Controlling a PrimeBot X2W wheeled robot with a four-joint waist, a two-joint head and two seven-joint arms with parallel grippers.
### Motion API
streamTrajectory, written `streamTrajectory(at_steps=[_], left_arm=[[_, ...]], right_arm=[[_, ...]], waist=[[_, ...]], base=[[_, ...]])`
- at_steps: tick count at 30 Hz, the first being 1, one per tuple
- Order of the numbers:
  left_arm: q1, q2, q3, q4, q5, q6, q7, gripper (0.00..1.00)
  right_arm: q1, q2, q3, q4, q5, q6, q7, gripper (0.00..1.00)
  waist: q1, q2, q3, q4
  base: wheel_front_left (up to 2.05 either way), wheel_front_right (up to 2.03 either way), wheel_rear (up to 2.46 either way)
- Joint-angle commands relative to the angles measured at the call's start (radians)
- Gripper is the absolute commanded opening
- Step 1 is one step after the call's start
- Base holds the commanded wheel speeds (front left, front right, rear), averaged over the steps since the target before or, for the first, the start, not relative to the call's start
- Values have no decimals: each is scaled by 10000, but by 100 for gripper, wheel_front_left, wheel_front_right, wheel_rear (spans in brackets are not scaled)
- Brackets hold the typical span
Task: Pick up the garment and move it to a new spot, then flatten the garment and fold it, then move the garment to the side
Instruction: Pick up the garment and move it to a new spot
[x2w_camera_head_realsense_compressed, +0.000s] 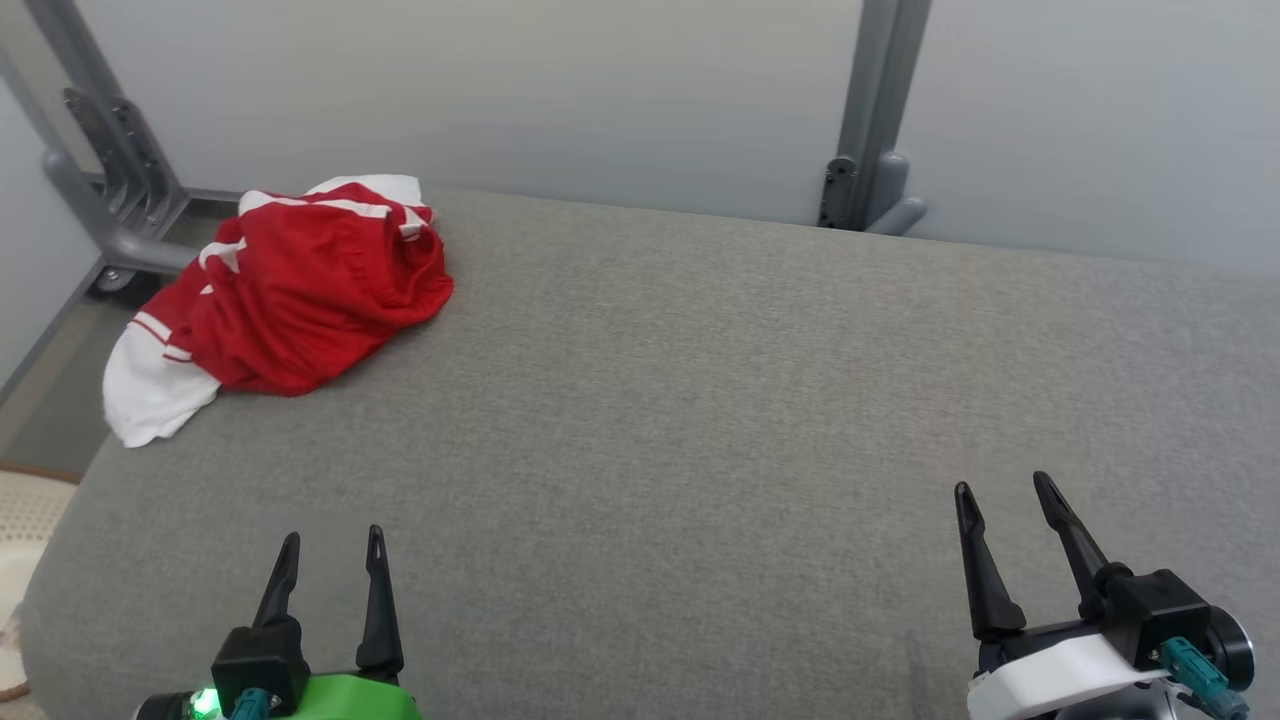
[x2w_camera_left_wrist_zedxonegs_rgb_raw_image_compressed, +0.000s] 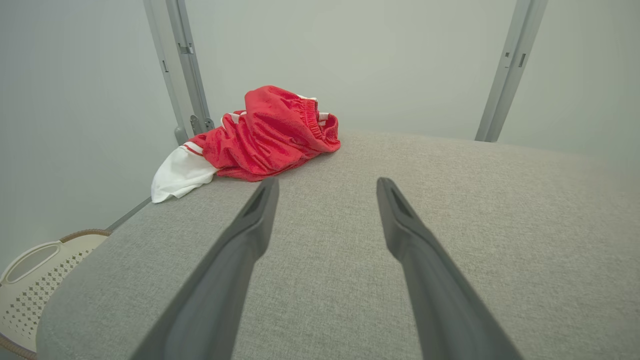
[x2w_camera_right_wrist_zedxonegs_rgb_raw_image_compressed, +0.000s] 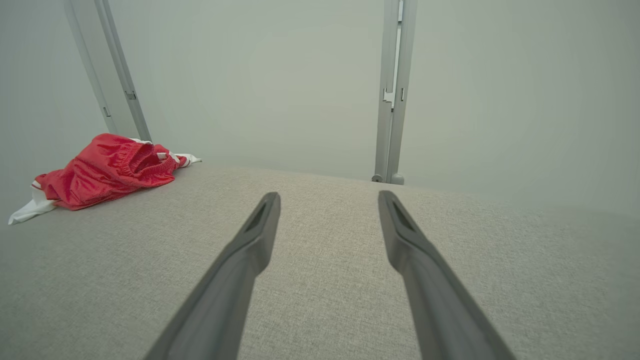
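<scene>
The garment is a crumpled red piece with white trim, bunched at the far left corner of the grey padded table; a white part hangs over the left edge. The left wrist view has the garment ahead and slightly left, and in the right wrist view the garment lies far off to the left. My left gripper hovers near the front left edge, open and empty, well short of the cloth. My right gripper is at the front right, open and empty.
A grey metal frame with posts stands behind the table against a pale wall. A cream perforated basket sits on the floor beyond the table's left front corner. The grey surface stretches bare between the grippers and the garment.
</scene>
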Motion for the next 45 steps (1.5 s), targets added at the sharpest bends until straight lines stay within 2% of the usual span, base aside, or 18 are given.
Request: streamTrajectory(at_steps=[1,6,10,23,29,34,40,44,45], left_arm=[[-17,62,61,-36,22,20,-36,100],[92,58,174,-64,35,37,-36,100],[210,43,252,-106,-21,68,-36,100],[275,10,303,-180,44,134,-36,100],[-13,4,251,-517,-69,49,-36,100],[-834,377,432,-732,84,-64,-34,100],[-2831,1271,682,-685,307,-331,5,100],[-4486,2053,785,-353,351,-686,384,100],[-4486,2053,785,-353,351,-686,384,100]], right_arm=[[3,-35,7,-13,18,1,-34,100],[-49,-35,20,-12,6,1,-34,100],[-148,-35,143,31,6,1,-34,100],[-179,-37,179,104,49,1,-34,100],[-83,-38,136,-33,-93,1,-34,100],[-401,-38,170,-243,-339,1,-34,100],[-887,-37,166,-485,-751,1,-34,100],[-1281,-40,231,-668,-916,-1,-34,100],[-1281,-40,231,-668,-916,-1,-34,100]], waist=[[0,0,134,1127],[0,0,168,2187],[0,0,164,2675],[0,0,200,2675],[0,0,404,2343],[0,0,1082,1741],[0,0,2196,753],[0,0,3016,46],[0,0,3016,46]], base=[[0,0,0],[0,0,0],[0,0,0],[0,0,0],[0,0,0],[0,0,0],[0,0,0],[0,0,0],[0,0,0]])
